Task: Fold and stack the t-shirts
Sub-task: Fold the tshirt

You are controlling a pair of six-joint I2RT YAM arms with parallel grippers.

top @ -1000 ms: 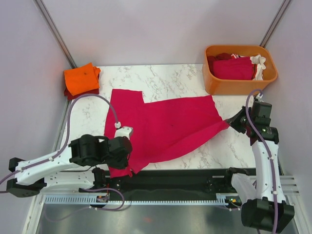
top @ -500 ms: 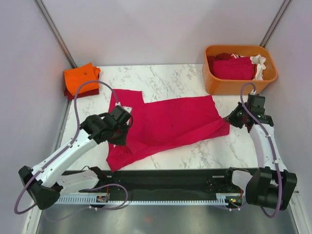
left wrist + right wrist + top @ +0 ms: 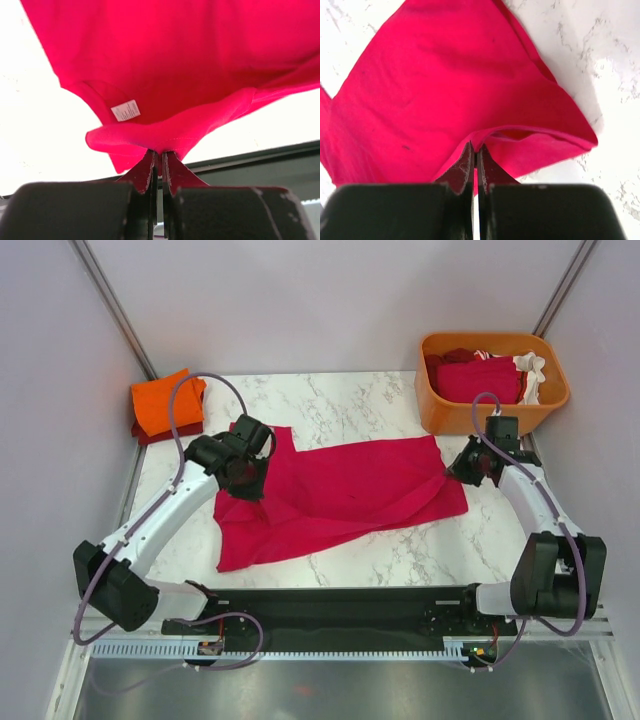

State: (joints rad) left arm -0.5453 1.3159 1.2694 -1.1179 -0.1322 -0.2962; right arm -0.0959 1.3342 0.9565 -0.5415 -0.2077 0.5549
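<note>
A crimson-pink t-shirt (image 3: 340, 495) lies spread across the middle of the marble table (image 3: 350, 400). My left gripper (image 3: 243, 472) is shut on its left edge, near the collar with a white label (image 3: 125, 110), and holds the cloth (image 3: 165, 135) lifted. My right gripper (image 3: 462, 469) is shut on the shirt's right edge (image 3: 485, 137), which is doubled over. A folded orange shirt (image 3: 166, 403) lies on a folded dark red one (image 3: 150, 432) at the far left corner.
An orange plastic tub (image 3: 490, 380) at the far right holds dark red and white shirts (image 3: 478, 378). Grey walls close in on both sides. A black rail (image 3: 330, 605) runs along the table's near edge.
The left gripper has moved away from the near edge toward the far side, carrying its part of the shirt with it. The shirt's near half is now folded over toward the far half.
</note>
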